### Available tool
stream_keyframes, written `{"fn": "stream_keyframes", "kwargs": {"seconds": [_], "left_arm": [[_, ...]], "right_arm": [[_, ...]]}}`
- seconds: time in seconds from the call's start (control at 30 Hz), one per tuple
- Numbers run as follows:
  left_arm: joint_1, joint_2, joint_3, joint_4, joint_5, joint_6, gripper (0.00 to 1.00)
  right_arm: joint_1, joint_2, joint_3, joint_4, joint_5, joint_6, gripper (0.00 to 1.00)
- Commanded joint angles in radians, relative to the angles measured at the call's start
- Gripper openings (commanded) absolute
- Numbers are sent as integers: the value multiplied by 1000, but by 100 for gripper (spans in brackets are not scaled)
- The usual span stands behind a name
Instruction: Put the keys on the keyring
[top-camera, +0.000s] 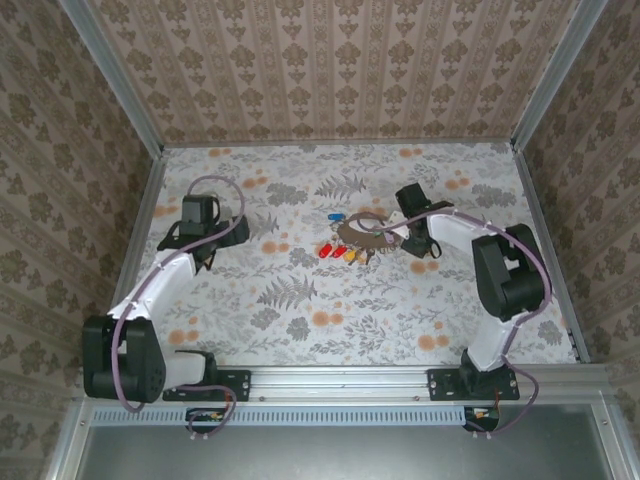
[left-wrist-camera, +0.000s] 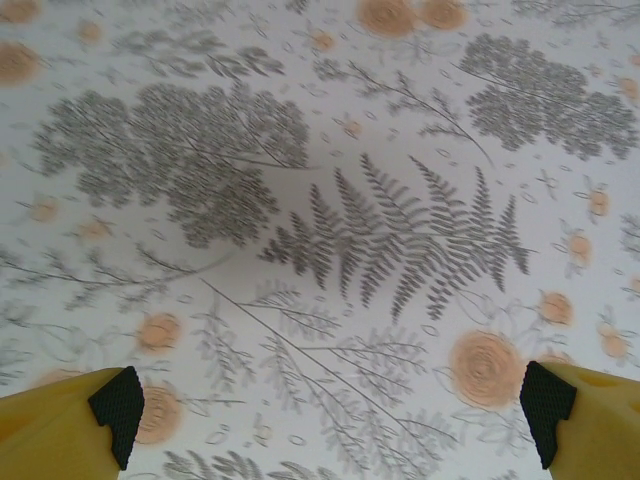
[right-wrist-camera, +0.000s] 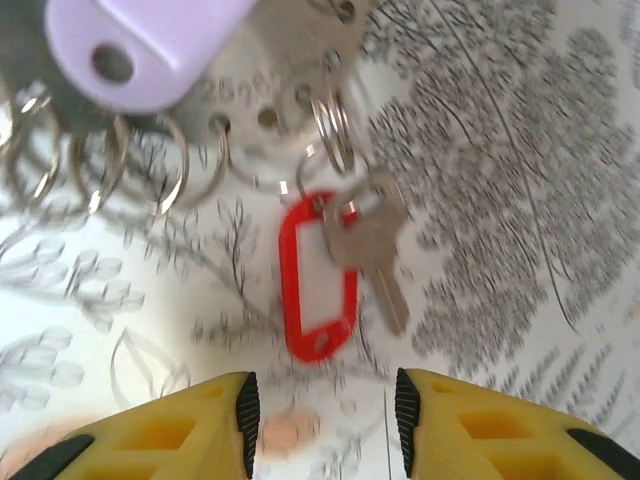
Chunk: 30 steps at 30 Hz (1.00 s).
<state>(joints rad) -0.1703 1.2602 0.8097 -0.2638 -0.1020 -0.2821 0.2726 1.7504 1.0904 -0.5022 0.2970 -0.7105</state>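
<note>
The keyring lies mid-table as a grey-brown loop; in the right wrist view it is a perforated metal piece carrying several wire loops. Keys lie around it: red and yellow ones beside it, a blue one just beyond. A silver key with a red tag hangs from one loop, and a lilac tag lies over the piece. My right gripper is open just short of the red tag, nothing between its pads. My left gripper is open wide over bare floral cloth, far left of the keys.
The floral tablecloth covers the table. Patterned walls with metal rails close in the left, right and far sides. The right arm's elbow stands right of the keyring.
</note>
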Motion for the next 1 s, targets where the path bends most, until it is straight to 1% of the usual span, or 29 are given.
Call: {"fn": "stream_keyframes", "kwargs": {"seconds": [0.0, 0.1, 0.13, 0.17, 0.2, 0.23, 0.27, 0.33, 0.37, 0.4, 0.47, 0.5, 0.53, 0.6, 0.67, 0.7, 0.73, 0.77, 0.87, 0.9, 0.97], "left_arm": [[-18, -56, 31, -30, -139, 96, 100], [-29, -134, 32, -17, -120, 181, 100], [-35, -165, 29, -9, -117, 204, 100], [-42, -204, 19, 6, -116, 224, 100], [-44, -242, 0, 36, -116, 236, 100], [-43, -281, -25, 68, -113, 248, 100], [-40, -320, -60, 115, -86, 289, 100], [-39, -384, -136, 198, 19, 422, 100], [-40, -408, -181, 246, 29, 459, 100], [-39, -428, -220, 283, -1, 440, 100], [-37, -440, -290, 345, -24, 422, 100], [-35, -434, -337, 398, -17, 433, 100], [-35, -422, -379, 442, -12, 436, 100], [-34, -377, -452, 552, -3, 445, 100], [-12, -296, -508, 691, 15, 426, 100], [12, -243, -521, 743, 30, 399, 100], [54, -196, -522, 791, 75, 374, 100], [77, -140, -515, 827, 114, 370, 100], [91, -12, -477, 913, 145, 398, 100], [93, 30, -480, 999, 146, 401, 100], [92, 102, -456, 1056, 135, 424, 100]], "right_arm": [[-5, -173, -14, -57, 5, 67, 45], [-6, -367, -26, -43, -67, 120, 48], [-6, -433, -30, -40, -104, 138, 50], [-6, -510, -40, 6, -141, 173, 55], [-6, -584, -59, 51, -182, 214, 73], [-7, -653, -84, 102, -226, 257, 99], [-6, -728, -128, 183, -261, 326, 100], [-6, -855, -237, 365, -303, 490, 100], [-7, -912, -301, 452, -304, 564, 99], [-7, -959, -366, 525, -279, 631, 99], [-9, -1022, -487, 623, -168, 708, 100], [-9, -1043, -556, 677, -116, 714, 100], [-15, -1054, -610, 721, -91, 706, 100], [-47, -1046, -713, 825, -85, 679, 100], [-112, -992, -792, 939, -88, 718, 100], [-147, -957, -823, 986, -118, 743, 99], [-193, -909, -855, 1052, -156, 769, 100], [-230, -850, -884, 1127, -183, 794, 100], [-274, -670, -896, 1283, -227, 775, 100], [-280, -595, -890, 1344, -227, 771, 100], [-293, -473, -860, 1451, -243, 801, 100]]}}
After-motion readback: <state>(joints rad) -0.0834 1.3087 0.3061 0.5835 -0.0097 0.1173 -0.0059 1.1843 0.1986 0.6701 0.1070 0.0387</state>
